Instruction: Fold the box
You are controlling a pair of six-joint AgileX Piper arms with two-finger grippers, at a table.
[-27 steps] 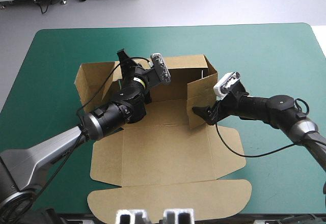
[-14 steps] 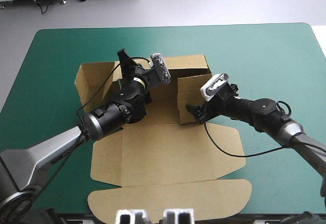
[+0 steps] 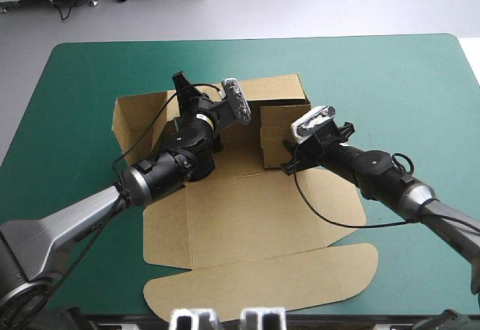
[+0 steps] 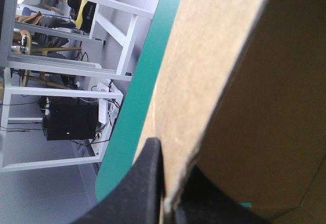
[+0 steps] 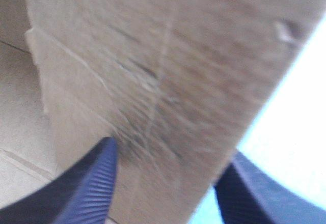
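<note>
High view: on the teal-green bench (image 3: 390, 82) the brown box (image 3: 247, 225) lies near the middle, its flat lid toward the near edge. The whole sheet has swung a little to the right since earlier. Its right side wall (image 3: 281, 131) now stands farther inward than before, doubled over near the far wall (image 3: 274, 90). The left claw (image 3: 182, 88) is clamped on the far wall's edge. The right claw (image 3: 288, 157), fingers apart astride the side wall, has pushed in with it.
</note>
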